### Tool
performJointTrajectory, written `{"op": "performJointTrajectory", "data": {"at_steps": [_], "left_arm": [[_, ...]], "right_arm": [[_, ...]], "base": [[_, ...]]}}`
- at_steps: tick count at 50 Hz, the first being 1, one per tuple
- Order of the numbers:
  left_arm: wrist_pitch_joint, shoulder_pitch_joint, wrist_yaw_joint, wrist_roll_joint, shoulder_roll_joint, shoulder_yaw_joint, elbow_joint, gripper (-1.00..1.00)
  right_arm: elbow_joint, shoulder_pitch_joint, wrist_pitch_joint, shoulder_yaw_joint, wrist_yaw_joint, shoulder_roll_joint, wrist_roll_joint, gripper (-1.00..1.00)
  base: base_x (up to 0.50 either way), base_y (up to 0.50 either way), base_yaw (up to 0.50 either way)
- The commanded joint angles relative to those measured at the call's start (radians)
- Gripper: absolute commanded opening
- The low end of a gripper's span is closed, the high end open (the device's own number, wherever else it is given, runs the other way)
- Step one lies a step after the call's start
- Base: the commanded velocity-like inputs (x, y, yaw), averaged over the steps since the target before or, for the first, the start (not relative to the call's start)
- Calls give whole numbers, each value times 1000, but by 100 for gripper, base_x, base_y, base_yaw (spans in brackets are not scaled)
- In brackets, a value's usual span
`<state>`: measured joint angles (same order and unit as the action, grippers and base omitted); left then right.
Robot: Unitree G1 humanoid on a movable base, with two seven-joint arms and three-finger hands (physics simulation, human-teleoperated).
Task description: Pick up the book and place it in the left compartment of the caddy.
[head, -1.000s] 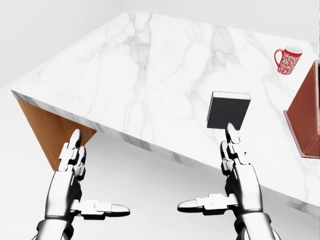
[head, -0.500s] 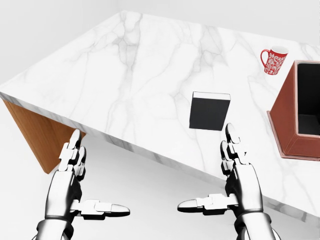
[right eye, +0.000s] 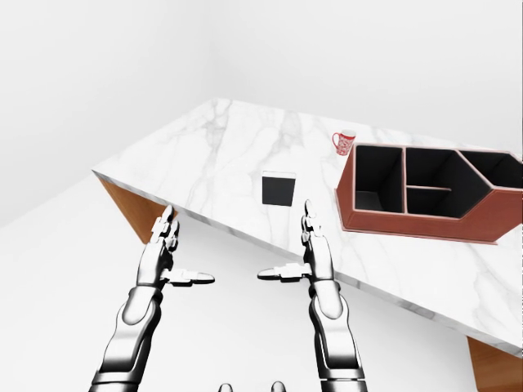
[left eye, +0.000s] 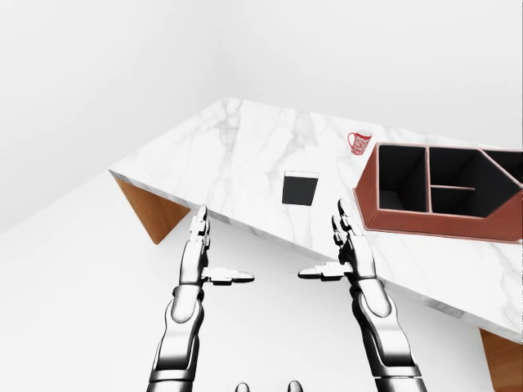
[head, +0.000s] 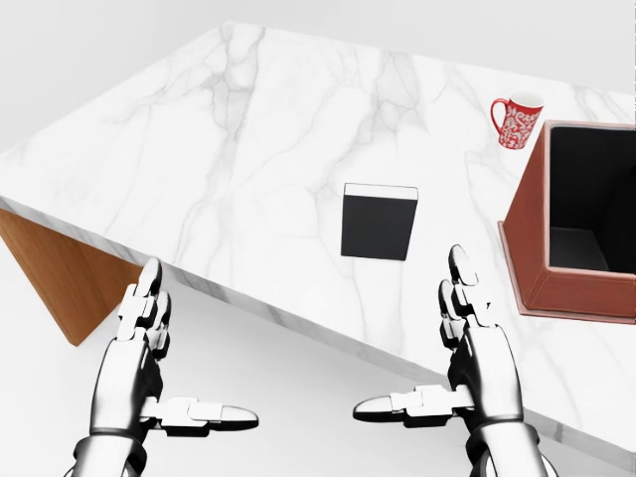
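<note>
A black book [head: 379, 223] with a thin white edge along its top stands upright on a white marble table [head: 248, 139], near the table's lower edge in the head view. Nothing touches it.

To the right of the book in that view stands a reddish-brown caddy [left eye: 441, 189] with a dark inside. The left-eye view shows it split by thin walls into several compartments: one tall one at its left end, two stacked ones in the middle, and a pointed one at the right. The left compartment [left eye: 401, 178] holds nothing visible. The book sits apart from the caddy, with bare marble between them.

Above the caddy's left corner, a red mug with a white pattern [head: 516, 120] stands upright on the marble, apart from both.

Two silver three-finger hands reach up from the bottom of the head view. The right hand [head: 475, 358] is released, fingers straight and thumb out sideways, just below and right of the book, over the table's edge. The left hand [head: 139, 353] is equally released, well left of the book, below the table edge over pale floor. Both are empty.

A wooden base [head: 62, 280] shows beneath the tabletop at the left.
</note>
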<state>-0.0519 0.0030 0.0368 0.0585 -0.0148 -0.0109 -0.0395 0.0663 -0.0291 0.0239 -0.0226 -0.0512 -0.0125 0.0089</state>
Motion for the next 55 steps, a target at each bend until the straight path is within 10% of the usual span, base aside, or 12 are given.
{"op": "performJointTrajectory", "data": {"at_steps": [1,55], "left_arm": [[-3,-7,-2,-1,-1,-2,-11,100],[14,5,-2,-1,1,2,17,100]], "right_arm": [[-7,3,-5,-3,0,-1,3,100],[23,-7,15,3,3,1,-1,100]], "base": [[9,-17,0],[9,-17,0]]}}
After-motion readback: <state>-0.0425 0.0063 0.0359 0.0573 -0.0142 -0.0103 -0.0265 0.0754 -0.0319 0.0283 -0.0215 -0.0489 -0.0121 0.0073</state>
